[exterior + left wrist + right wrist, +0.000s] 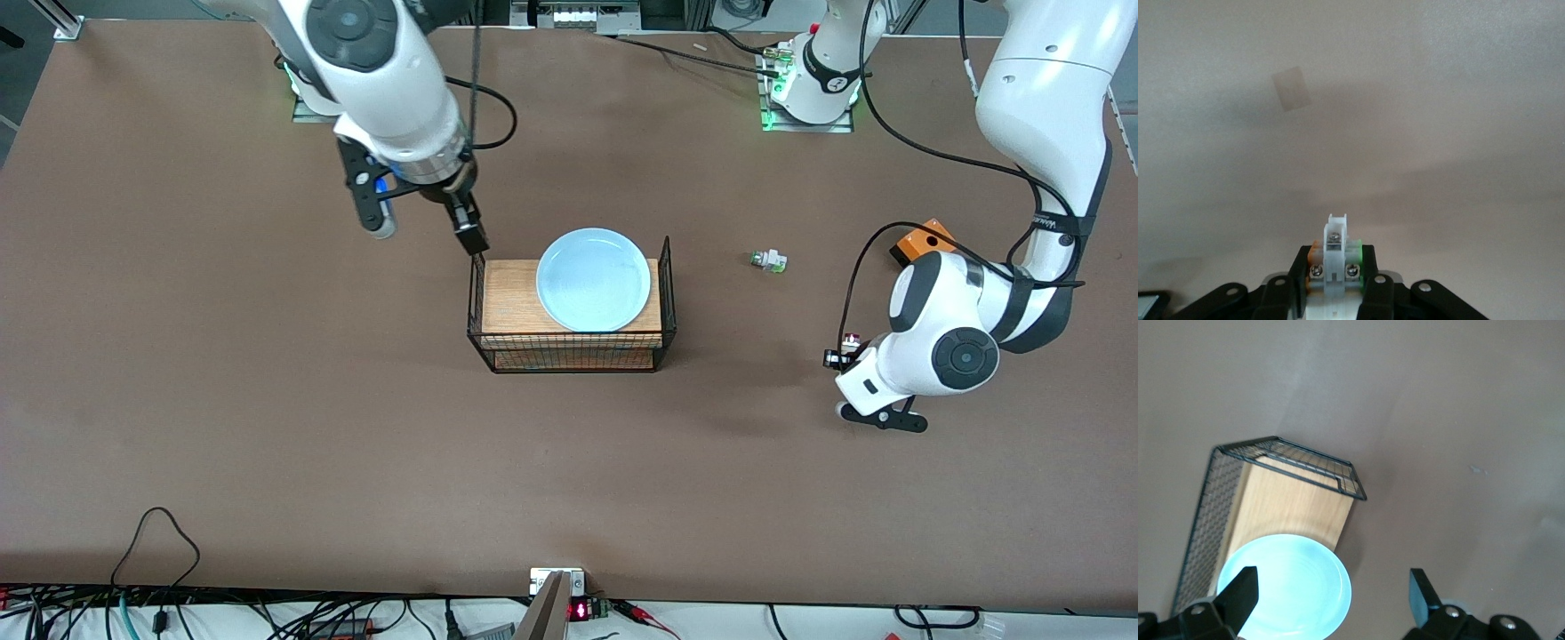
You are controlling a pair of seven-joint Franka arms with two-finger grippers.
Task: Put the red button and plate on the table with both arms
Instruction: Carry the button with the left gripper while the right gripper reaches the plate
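I have the left gripper (836,358) low over bare table (267,427) toward the left arm's end, its fingers clamped on the red button (1335,257); through the left wrist camera I see the white switch body with its screws pinched between the two black fingers, orange and green showing at its sides, and nothing but brown tabletop under it. I judge the step in hand to be setting this piece down, so I want to lower straight until the body meets the surface, open only then, and lift vertically so the fingers do not drag or tip something this small. The similar white piece with a green tip (768,260) lies farther from the front camera, well apart from my drop spot, and an orange block (925,238) sits near the arm's elbow; I keep clear of both. The right gripper (425,218) hangs above the table just beside the wire-framed shelf (569,351), at its end toward the right arm, fingers spread wide and empty. The plate (593,279) rests on the shelf's wooden top, overhanging the edge farther from the camera. For that one I would bring a finger under the overhanging rim and pinch the lip, minding the raised wire ends of the frame, and lift it level before carrying it out to open table.
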